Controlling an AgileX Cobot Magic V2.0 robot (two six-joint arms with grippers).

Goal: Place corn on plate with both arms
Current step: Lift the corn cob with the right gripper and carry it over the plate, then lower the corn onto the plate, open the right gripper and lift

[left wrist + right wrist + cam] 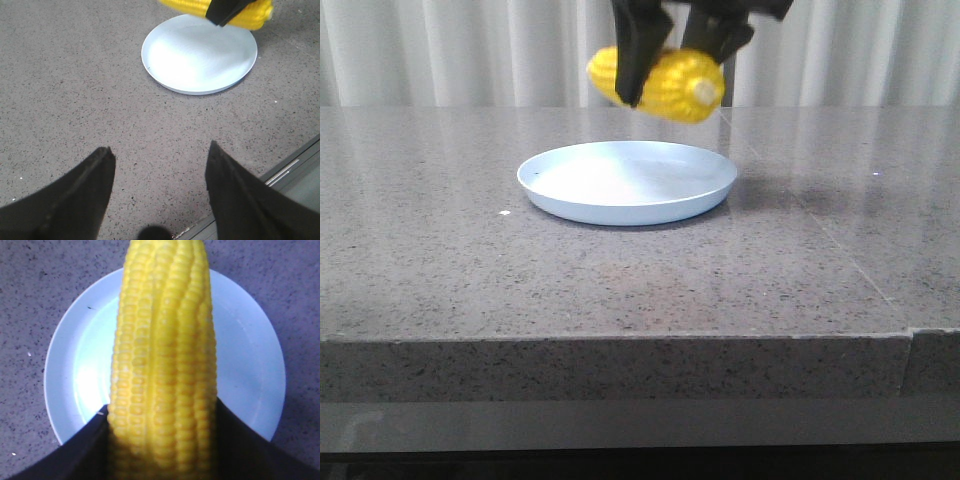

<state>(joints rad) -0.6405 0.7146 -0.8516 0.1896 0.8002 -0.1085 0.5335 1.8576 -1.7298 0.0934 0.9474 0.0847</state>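
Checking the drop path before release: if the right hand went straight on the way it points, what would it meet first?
Most likely the plate. The right hand is shut on the corn, and its wrist view looks along the cob onto the plate's surface. The front view shows clear air between them; the exact landing spot is uncertain.

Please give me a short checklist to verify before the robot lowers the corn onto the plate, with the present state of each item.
1. Corn held firmly by the right gripper: ok, the jaws press both of its sides.
2. Corn above the plate: ok, the right wrist view shows the plate under it.
3. Plate holds nothing: ok.
4. Corn clear of the plate: ok, it hangs in the air.
5. Left gripper out of the way: ok, its jaws are open, holding nothing, away from the plate.
6. Corn level: not ok, it tilts slightly.
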